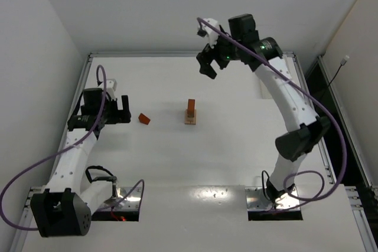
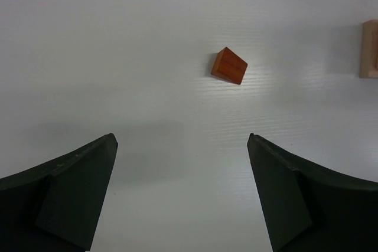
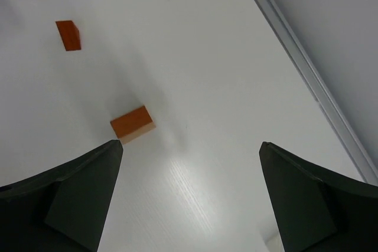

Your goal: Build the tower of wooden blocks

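The left gripper (image 2: pixel 181 140) is spread wide and holds nothing. It hangs over the table (image 1: pixel 236 163) toward the left edge, its jaws facing a loose orange wedge (image 2: pixel 229 66) that lies apart from them. The right gripper (image 3: pixel 190 144) is also fully spread and empty, raised near the far edge. The wood block tower (image 1: pixel 190 112), an orange block upright on a pale tan base, stands mid-table, touched by neither gripper.

Left arm (image 1: pixel 71 146): low, bent, reaching forward.
Left jaws: wide apart, holding nothing.
Right arm (image 1: pixel 283 95): raised high, reaching far forward, wrist tilted downward.
Right jaws: wide apart, holding nothing.
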Action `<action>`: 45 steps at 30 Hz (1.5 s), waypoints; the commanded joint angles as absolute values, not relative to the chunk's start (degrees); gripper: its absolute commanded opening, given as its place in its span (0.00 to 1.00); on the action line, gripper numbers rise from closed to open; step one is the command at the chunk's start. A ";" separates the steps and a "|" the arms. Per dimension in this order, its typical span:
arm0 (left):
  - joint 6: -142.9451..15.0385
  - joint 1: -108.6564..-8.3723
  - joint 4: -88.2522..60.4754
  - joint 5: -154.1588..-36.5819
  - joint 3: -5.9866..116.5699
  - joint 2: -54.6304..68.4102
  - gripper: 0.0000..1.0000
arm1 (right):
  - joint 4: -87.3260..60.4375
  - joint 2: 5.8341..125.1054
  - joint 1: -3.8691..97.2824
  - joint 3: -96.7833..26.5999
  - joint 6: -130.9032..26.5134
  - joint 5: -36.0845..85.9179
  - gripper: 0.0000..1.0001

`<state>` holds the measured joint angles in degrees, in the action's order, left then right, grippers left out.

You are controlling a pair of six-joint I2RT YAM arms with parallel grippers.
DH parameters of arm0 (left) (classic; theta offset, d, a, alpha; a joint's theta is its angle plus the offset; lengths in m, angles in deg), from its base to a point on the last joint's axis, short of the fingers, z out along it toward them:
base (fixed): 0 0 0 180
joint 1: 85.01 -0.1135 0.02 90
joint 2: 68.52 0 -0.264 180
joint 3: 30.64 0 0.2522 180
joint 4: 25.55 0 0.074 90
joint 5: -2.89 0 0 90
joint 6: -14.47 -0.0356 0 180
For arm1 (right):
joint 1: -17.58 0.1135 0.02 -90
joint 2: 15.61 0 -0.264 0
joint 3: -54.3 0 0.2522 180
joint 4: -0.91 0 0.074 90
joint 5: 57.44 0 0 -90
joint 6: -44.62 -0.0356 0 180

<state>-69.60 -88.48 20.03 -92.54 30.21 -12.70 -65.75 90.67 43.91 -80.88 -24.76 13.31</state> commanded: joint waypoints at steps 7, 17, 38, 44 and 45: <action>-66.83 -88.53 14.24 -104.06 35.85 2.83 0.55 | -61.19 80.64 37.98 -67.74 -31.23 19.20 1.00; -67.89 -86.16 10.28 -111.63 40.87 20.05 0.47 | -61.72 80.01 33.14 -66.68 -31.85 16.22 1.00; -69.03 -85.63 10.98 -109.61 47.11 33.96 0.10 | -62.77 82.12 29.01 -68.79 -32.37 14.10 1.00; -72.71 -84.58 12.12 -110.40 46.50 29.51 0.00 | -63.91 83.18 27.08 -68.18 -35.00 0.62 1.00; -73.24 -84.57 11.16 -110.40 45.88 27.65 0.00 | -63.91 83.79 26.38 -66.61 -35.01 -1.96 1.00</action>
